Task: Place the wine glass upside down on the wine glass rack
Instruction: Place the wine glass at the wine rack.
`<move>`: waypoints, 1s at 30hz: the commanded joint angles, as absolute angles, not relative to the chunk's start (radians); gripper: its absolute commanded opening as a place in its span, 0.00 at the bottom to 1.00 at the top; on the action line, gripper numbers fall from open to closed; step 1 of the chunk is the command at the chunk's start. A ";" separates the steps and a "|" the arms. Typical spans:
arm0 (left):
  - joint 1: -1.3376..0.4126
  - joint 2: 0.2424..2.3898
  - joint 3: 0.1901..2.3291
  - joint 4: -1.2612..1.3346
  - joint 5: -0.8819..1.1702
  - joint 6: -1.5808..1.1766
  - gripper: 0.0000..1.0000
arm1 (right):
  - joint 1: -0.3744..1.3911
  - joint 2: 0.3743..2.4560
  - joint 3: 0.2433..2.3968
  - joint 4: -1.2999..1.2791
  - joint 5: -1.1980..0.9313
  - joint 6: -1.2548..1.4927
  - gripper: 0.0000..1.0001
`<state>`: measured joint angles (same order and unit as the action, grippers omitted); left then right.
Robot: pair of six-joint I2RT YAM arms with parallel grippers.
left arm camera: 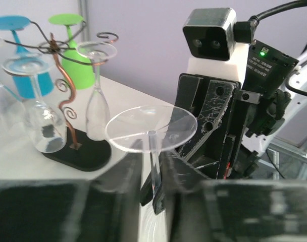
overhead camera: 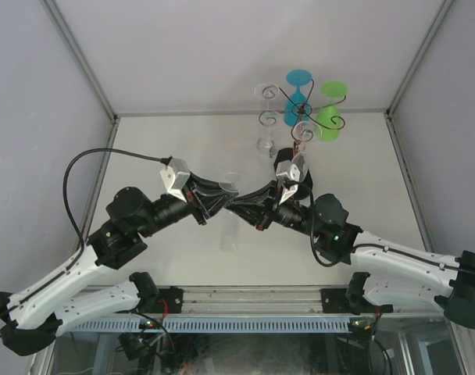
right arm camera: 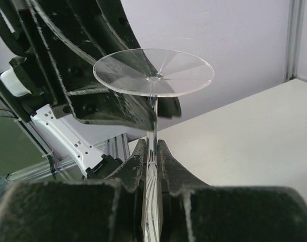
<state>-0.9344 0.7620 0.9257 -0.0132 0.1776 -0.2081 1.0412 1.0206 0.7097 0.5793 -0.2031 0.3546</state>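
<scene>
A clear wine glass is held upside down, its round foot on top, above the middle of the table where both arms meet. My right gripper is shut on the thin stem near the bowl. My left gripper straddles the same stem from the other side, its jaws slightly apart with a gap showing beside the stem. The wine glass rack stands at the far right; in the left wrist view its coppery stem rises from a black base.
Upside down on the rack hang a blue glass, a green glass and clear glasses. Grey walls close in the white table on three sides. The right arm's camera block sits close in front of my left wrist.
</scene>
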 commanded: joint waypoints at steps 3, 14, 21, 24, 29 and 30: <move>-0.927 0.721 0.921 0.061 0.140 -0.195 0.39 | 1.036 0.974 0.738 0.577 -0.158 0.347 0.00; -0.927 0.675 0.943 -0.079 0.026 -0.187 0.57 | 1.030 0.810 0.738 0.260 0.042 0.181 0.00; -0.908 0.672 0.968 -0.259 -0.147 -0.183 0.61 | 1.028 0.613 0.734 -0.039 0.260 0.031 0.00; -0.869 0.675 0.971 -0.292 -0.141 -0.193 0.62 | 1.016 0.528 0.725 -0.113 0.336 -0.011 0.00; -0.754 0.680 0.964 -0.336 -0.103 -0.226 0.63 | 0.985 0.431 0.738 -0.252 0.508 -0.027 0.00; -0.731 0.682 0.960 -0.343 -0.098 -0.232 0.63 | 0.970 0.420 0.744 -0.279 0.531 -0.026 0.00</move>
<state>-0.8032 0.6804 0.9291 -0.3103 -0.1032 -0.2028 1.0050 0.4564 0.7101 -0.1383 0.3618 0.0151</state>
